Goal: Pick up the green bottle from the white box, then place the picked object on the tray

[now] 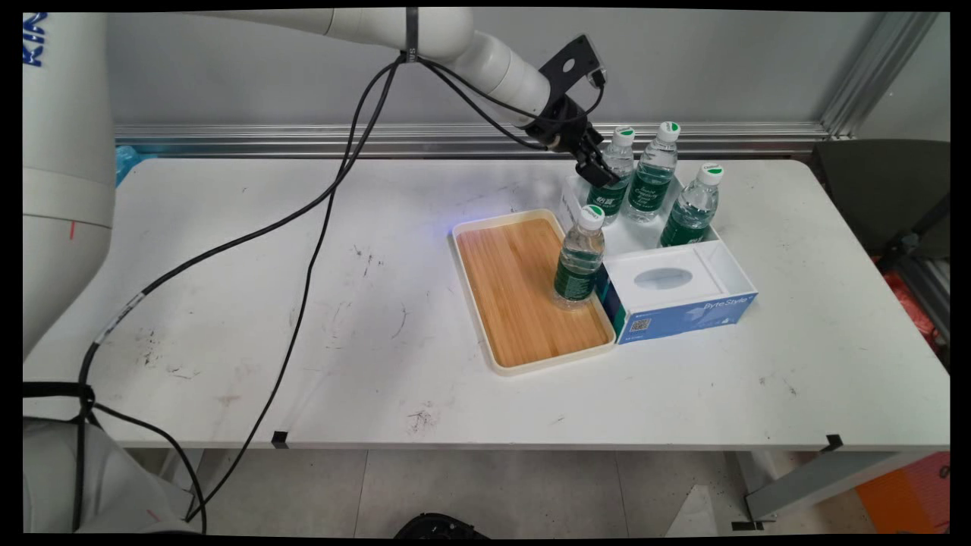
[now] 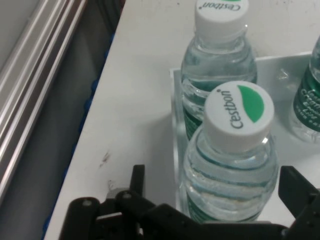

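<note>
My black gripper (image 1: 603,173) reaches down at the back left corner of a white open box (image 1: 732,262), by the first of three green-labelled water bottles (image 1: 618,163) standing in it. In the hand view this bottle (image 2: 232,150), with a white and green Cestbon cap, stands between the two fingers of my gripper (image 2: 215,179). The left finger (image 2: 137,177) is well clear of it and the right finger (image 2: 295,185) is close to its side. The gripper is open. A second bottle (image 2: 220,45) stands right behind it.
A fourth bottle (image 1: 580,258) stands on the right side of a wooden tray (image 1: 508,280) with a white rim. A blue and white tissue box (image 1: 667,292) fills the box's front. One more bottle stands in the back. Black cables hang over the table's left half.
</note>
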Robot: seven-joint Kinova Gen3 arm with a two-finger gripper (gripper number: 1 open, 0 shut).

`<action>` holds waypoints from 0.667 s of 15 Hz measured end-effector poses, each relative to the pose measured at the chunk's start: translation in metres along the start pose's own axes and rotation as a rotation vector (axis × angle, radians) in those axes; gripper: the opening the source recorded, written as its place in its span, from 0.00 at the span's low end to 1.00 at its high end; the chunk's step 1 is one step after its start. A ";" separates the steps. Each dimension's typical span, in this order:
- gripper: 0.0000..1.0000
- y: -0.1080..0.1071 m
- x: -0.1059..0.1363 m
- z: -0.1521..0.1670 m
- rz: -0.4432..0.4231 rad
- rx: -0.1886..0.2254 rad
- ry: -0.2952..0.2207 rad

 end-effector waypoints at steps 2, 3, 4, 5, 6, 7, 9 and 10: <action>1.00 0.000 -0.001 0.002 -0.001 -0.001 0.001; 0.00 0.000 -0.002 0.002 -0.002 -0.001 0.002; 0.00 0.000 -0.002 0.002 -0.002 -0.001 0.003; 0.00 0.000 -0.002 0.003 -0.003 -0.002 0.004; 0.00 0.000 -0.002 0.003 -0.004 -0.003 0.005; 0.00 0.000 -0.003 0.003 -0.006 -0.004 0.005; 0.00 0.001 -0.003 0.003 -0.010 -0.007 0.005; 0.00 0.002 -0.003 0.003 -0.012 -0.009 0.006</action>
